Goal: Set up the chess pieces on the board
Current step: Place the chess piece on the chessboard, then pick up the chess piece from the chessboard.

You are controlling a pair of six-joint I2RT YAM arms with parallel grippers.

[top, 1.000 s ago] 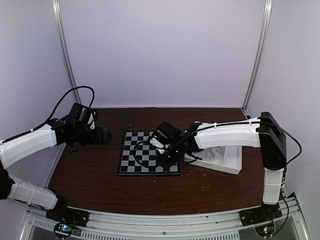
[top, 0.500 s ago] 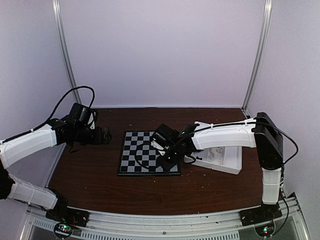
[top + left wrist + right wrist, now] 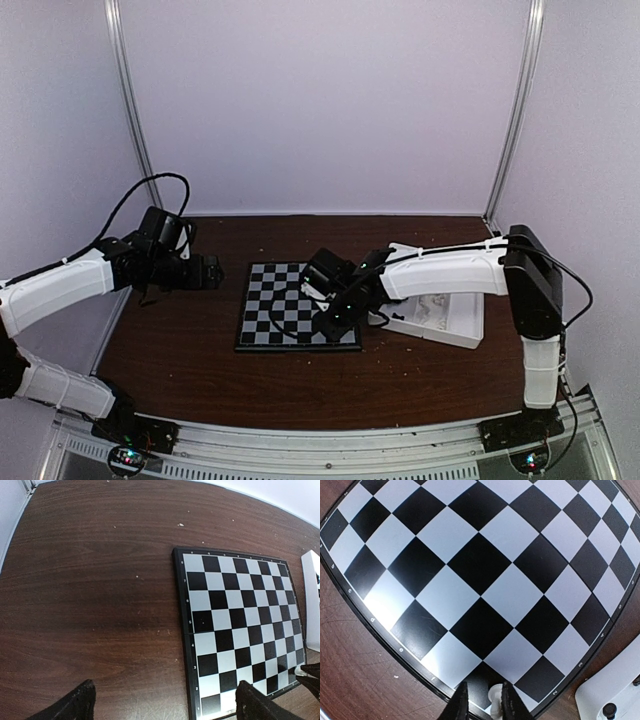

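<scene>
The board [image 3: 285, 305] lies flat in the middle of the table, its squares bare apart from one piece. My right gripper [image 3: 484, 702] is low over the board's [image 3: 480, 565] near right corner. A small white chess piece [image 3: 495, 696] stands between its jaws on a dark edge square, close against the right finger [image 3: 509, 702], with a dark gap to the left finger. The jaws are slightly open. In the top view the right gripper [image 3: 330, 322] hides that piece. My left gripper [image 3: 162, 707] hangs wide open and empty above bare wood by the board's [image 3: 240, 625] left edge.
A white divided tray [image 3: 445, 315] sits right of the board under the right forearm. Its corner [image 3: 615, 690] holds small dark pieces [image 3: 607, 710]. The left gripper [image 3: 212, 270] hovers left of the board. Walls close the back and sides.
The right gripper has shifted slightly left and down at the board's near right corner, and its jaws have parted a little around the white piece. The left arm has stayed still.
</scene>
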